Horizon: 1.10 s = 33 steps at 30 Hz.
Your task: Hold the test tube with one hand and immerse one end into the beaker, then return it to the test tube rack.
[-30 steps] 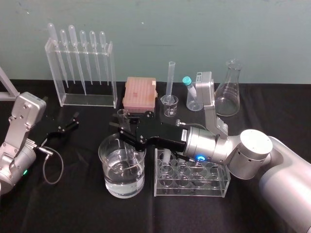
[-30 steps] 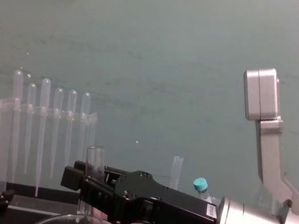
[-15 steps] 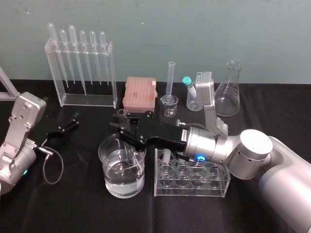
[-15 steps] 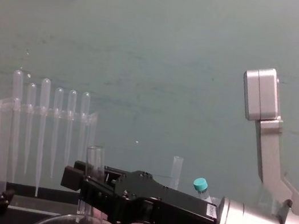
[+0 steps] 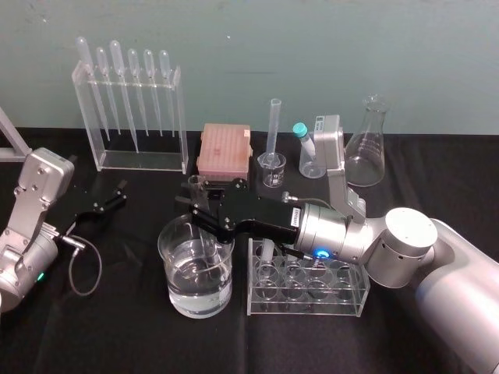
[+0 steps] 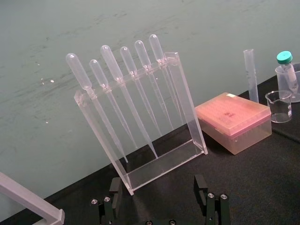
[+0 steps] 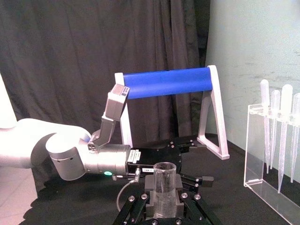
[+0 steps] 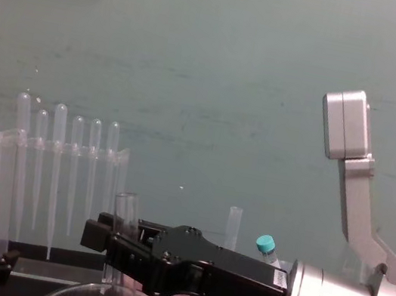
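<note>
My right gripper [image 5: 196, 209] is shut on the test tube [image 5: 195, 185], a clear uncapped glass tube held upright over the beaker [image 5: 168, 261]. The tube's lower end dips inside the wide water-filled beaker. From the chest, the tube's flared rim [image 8: 126, 199] rises above the black fingers [image 8: 96, 234], with the beaker rim [image 8: 72, 293] just beneath. The right wrist view has the tube [image 7: 164, 180] clamped between both pads. The clear test tube rack [image 5: 355, 294] stands just right of the beaker. My left gripper [image 6: 157, 199] is parked open at the far left.
A pipette stand [image 5: 129, 109] and a pink tip box [image 5: 224, 148] sit at the back. Behind the rack are a slim cylinder [image 5: 274, 132], a small beaker [image 5: 271, 167], a teal-capped tube [image 5: 304, 144] and a conical flask [image 5: 366, 148]. A cable [image 5: 82, 269] lies beside the left arm.
</note>
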### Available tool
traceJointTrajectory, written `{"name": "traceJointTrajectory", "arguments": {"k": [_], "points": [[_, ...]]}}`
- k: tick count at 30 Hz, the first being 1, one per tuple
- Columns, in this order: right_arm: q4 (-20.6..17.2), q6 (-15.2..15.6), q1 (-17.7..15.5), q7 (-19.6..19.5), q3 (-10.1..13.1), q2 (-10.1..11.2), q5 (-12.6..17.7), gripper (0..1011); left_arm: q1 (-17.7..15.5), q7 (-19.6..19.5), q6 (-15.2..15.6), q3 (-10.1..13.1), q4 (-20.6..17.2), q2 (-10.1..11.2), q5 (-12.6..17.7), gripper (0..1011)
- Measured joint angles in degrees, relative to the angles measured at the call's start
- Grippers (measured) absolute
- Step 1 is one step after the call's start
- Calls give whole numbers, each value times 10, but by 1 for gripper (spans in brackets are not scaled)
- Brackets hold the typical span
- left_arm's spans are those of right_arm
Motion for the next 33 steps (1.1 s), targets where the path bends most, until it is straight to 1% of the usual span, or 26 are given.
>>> {"name": "traceJointTrajectory", "arguments": {"k": [19, 27, 33], "points": [[0, 0, 0, 0, 0, 0, 0, 224, 0, 0, 0, 0, 0, 0, 0, 1000], [-1, 7, 3, 1, -4, 0, -5, 224, 0, 0, 0, 0, 0, 0, 0, 1000], [-22, 5, 4, -1, -6, 4, -13, 224, 0, 0, 0, 0, 0, 0, 0, 1000]]}}
